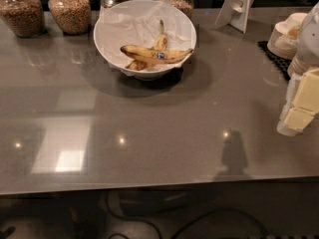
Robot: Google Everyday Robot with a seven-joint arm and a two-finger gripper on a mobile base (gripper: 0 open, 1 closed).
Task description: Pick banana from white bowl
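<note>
The white bowl (107, 24), lined with crumpled white paper, stands at the back middle of the grey counter. The banana (154, 55), long, yellow and brown-spotted with a small blue sticker, lies across the front of the bowl. A paler banana (161, 40) stands behind it with its stem up, and its other end shows below the front banana's left end. My gripper (301, 106), white with pale yellow pads, hangs at the right edge of the view. It is well to the right of the bowl, nearer the front, and holds nothing that I can see.
Several glass jars of grain (70, 9) line the back left edge. A white stand (238, 6) is at the back right. Stacked cream paper bowls (284, 36) sit on a black mat (273, 59) at the right. The counter's front edge (149, 187) runs across the bottom.
</note>
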